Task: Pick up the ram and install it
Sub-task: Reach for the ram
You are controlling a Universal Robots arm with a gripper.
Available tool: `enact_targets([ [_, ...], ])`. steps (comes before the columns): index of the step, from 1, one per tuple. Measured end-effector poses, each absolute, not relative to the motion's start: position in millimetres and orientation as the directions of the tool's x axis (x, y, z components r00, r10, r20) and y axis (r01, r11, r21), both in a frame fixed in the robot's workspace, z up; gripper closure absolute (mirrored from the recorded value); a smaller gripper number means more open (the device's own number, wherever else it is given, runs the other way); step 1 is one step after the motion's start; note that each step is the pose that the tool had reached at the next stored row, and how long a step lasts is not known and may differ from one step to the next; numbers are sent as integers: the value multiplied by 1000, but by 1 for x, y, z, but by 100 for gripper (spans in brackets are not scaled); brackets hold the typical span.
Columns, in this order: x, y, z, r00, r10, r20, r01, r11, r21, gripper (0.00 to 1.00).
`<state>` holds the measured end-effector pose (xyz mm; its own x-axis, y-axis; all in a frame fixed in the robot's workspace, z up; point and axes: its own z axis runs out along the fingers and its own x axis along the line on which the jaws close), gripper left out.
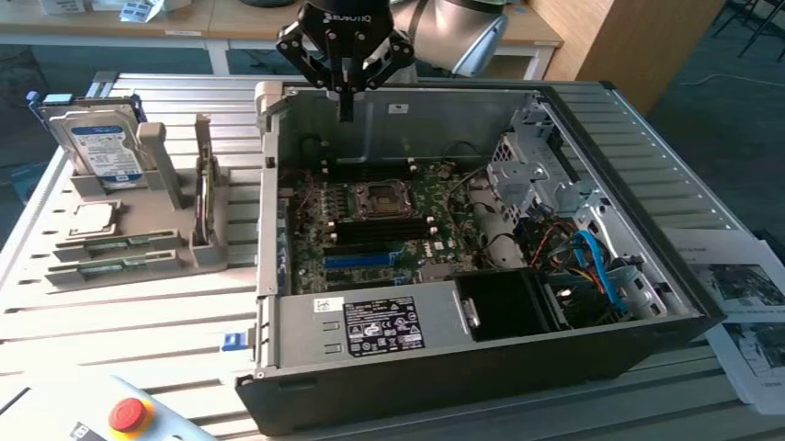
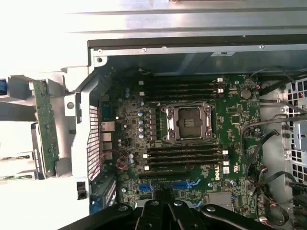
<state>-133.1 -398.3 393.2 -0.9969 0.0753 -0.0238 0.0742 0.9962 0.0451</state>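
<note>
Our claw [image 1: 347, 112] hangs pressed together and empty above the case [image 1: 466, 110]. We should spread it, then align along the upright ram [image 1: 206, 197].

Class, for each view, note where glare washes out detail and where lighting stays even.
Wrist view: glare whitens the surroundings of the ram, outside the computer case; the motherboard is evenly lit. Exterior view: daylight brightens the slatted table; the case interior is darker.

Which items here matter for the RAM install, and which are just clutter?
Job:
ram, upright in the grey holder
motherboard slots
gripper, jaws shut, above the open case

Lying about:
hard drive
processor chip
red button
papers
</note>
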Motion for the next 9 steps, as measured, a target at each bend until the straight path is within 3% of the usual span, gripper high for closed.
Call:
enact_targets([
  [9,-154,-398,393,-997,75,-25,74,996,45,90],
])
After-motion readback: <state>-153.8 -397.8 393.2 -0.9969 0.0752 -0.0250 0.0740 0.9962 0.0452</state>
